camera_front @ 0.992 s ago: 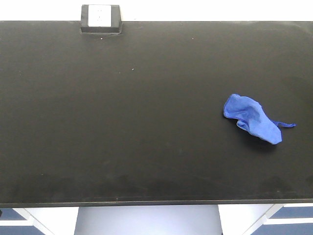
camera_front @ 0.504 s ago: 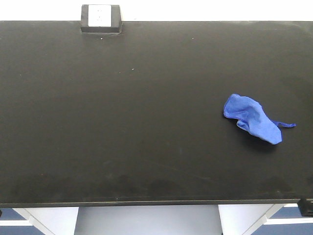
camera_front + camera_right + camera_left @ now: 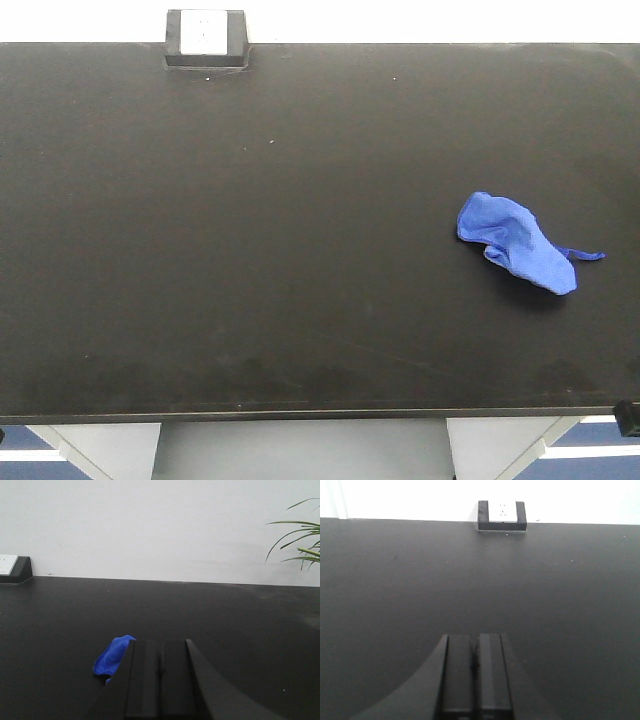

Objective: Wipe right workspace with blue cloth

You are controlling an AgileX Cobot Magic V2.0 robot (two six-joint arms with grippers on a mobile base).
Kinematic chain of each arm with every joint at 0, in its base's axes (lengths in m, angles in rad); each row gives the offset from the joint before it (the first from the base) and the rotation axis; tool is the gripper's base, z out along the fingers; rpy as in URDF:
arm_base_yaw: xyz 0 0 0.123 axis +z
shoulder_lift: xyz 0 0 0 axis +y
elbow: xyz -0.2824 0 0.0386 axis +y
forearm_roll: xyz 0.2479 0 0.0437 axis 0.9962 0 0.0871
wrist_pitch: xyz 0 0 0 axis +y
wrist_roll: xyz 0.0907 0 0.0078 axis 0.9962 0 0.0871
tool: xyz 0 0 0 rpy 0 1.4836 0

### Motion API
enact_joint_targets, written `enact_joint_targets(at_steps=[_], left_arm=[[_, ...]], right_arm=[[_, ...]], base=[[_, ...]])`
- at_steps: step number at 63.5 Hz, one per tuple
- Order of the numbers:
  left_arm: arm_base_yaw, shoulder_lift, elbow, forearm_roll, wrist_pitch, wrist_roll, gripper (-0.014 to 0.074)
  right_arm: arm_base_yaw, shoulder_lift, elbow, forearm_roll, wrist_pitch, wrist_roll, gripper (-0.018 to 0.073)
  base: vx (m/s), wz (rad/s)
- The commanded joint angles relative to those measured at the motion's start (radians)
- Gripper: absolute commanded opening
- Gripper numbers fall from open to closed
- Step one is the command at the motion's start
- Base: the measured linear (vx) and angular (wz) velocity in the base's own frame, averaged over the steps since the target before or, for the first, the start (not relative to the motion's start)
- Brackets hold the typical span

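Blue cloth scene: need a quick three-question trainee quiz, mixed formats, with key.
1. True or false: the blue cloth lies on the black countertop, untouched by either tool.
2. Multiple choice: in the front view, the socket box sits at the A) far left edge B) near right corner C) centre.
3. Fill in: the right tool has its fingers ____.

Key: 1 true; 2 A; 3 shut.

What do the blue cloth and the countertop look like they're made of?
Blue cloth: soft fabric, probably a woven or microfibre rag; it lies crumpled in limp folds with a thin loose strand. Countertop: hard, smooth, matte black slab, maybe laminate or resin; it shows only dull glare and faint smudges.
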Motion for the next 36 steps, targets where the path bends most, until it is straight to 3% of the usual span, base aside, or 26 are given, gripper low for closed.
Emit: enact_joint_targets(at_steps=[1,36], left_arm=[[-0.004,-0.016,0.03,0.001,-0.079,-0.008,-0.0006],[-0.004,-0.016,0.03,0.001,-0.079,-0.008,-0.0006]], right_arm=[[0.001,-0.007,0.018,-0.009,-0.093,-0.01,-0.0008],[0.001,-0.007,0.018,-0.009,-0.093,-0.01,-0.0008]], base=[[0.0,0.0],[0.0,0.0]])
